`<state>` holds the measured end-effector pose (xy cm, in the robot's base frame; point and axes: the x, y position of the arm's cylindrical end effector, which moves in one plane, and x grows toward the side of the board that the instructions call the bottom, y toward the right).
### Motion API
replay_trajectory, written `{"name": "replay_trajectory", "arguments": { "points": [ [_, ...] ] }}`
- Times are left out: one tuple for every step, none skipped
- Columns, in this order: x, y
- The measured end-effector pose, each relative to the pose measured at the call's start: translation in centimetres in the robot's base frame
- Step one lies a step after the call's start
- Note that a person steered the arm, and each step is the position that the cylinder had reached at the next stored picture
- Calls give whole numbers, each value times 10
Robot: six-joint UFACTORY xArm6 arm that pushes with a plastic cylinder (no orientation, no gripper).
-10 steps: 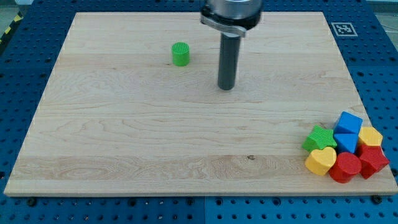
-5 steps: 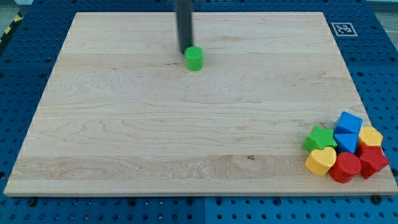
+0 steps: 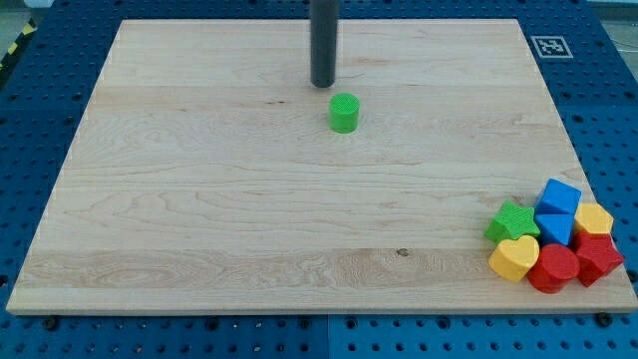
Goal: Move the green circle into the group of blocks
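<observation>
The green circle stands on the wooden board, a little above the middle. My tip is just above and to the left of it, a small gap apart. The group of blocks lies at the board's bottom right: a green star, a blue cube, a second blue block, a yellow heart, a red cylinder, a yellow block and a red block.
A black-and-white marker tag sits beyond the board's top right corner. The board lies on a blue perforated table.
My tip swung from right of the green circle to its upper left, then pushed it down and to the right. The group has not moved.
</observation>
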<state>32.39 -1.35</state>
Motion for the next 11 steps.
{"name": "replay_trajectory", "arguments": {
  "points": [
    [45, -9],
    [98, 15],
    [128, 103],
    [128, 109],
    [122, 45],
    [90, -12],
    [54, -22],
    [43, 13],
    [57, 75],
    [94, 141],
    [102, 152]
  ]
}}
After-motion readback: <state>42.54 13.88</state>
